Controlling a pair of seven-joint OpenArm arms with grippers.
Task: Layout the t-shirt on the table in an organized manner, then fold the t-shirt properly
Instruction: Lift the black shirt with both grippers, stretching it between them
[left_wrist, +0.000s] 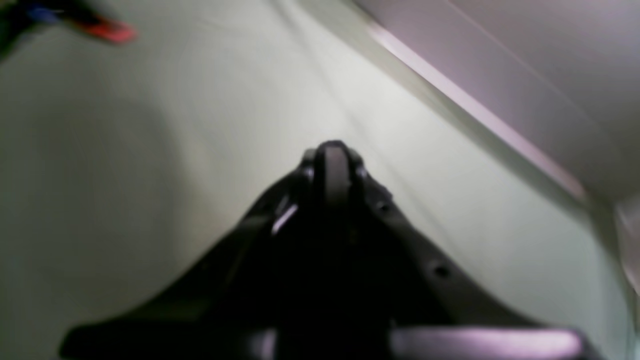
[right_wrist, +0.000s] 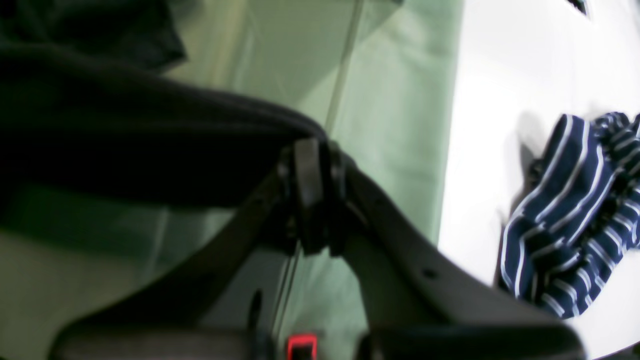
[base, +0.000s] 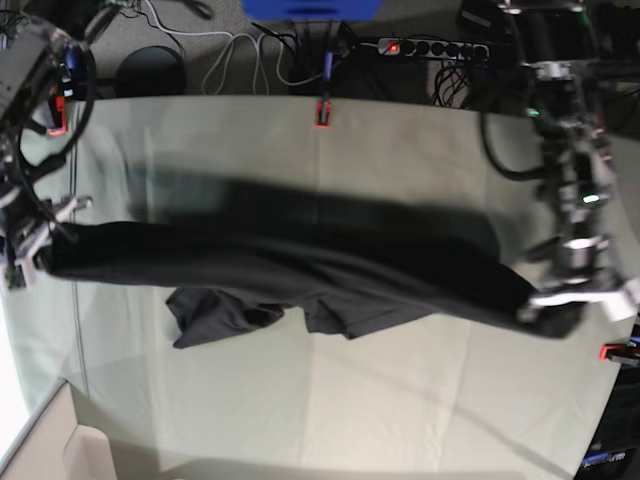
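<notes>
Right gripper (right_wrist: 311, 195) pinches the t-shirt (base: 300, 260) hem; left gripper (left_wrist: 334, 167) is pressed together on the shirt's other end, though the view is blurred.

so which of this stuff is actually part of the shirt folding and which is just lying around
Part of the job:
- t-shirt, stretched between both arms
- table
- right gripper, jaws shut on the shirt edge
- left gripper, jaws shut

Just lying about:
- striped navy cloth, off the table
- power strip and cables
- red clamp at the table edge
</notes>
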